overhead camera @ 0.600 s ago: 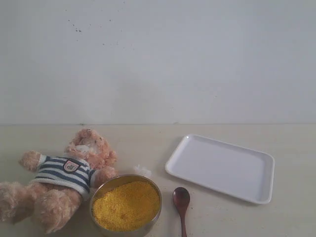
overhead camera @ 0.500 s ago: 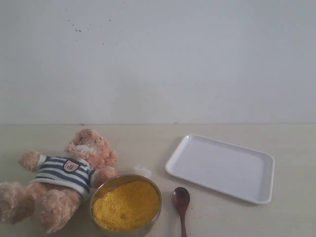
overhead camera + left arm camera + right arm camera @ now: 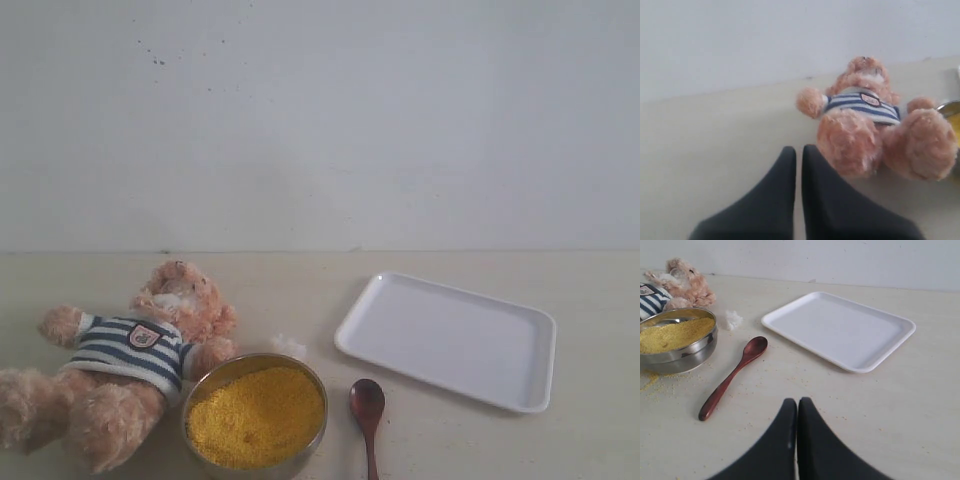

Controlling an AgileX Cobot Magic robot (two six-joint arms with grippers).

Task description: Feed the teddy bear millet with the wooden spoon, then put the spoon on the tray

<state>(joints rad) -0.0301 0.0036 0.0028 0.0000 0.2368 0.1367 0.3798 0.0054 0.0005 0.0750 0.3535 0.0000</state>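
left pincer (image 3: 798,148): matte black, tapered | right pincer (image 3: 797,401): matte black, tapered

text: none legible | teddy bear (image 3: 128,362) badge (image 3: 145,335): too small to read

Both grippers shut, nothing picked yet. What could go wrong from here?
1. The thin dark-brown wooden spoon lies flat on the table; the shut right gripper may skid it rather than pinch it.
2. The yellow millet fills the round metal bowl nearly to its rim, with grains already scattered beside it; scooping likely spills more.
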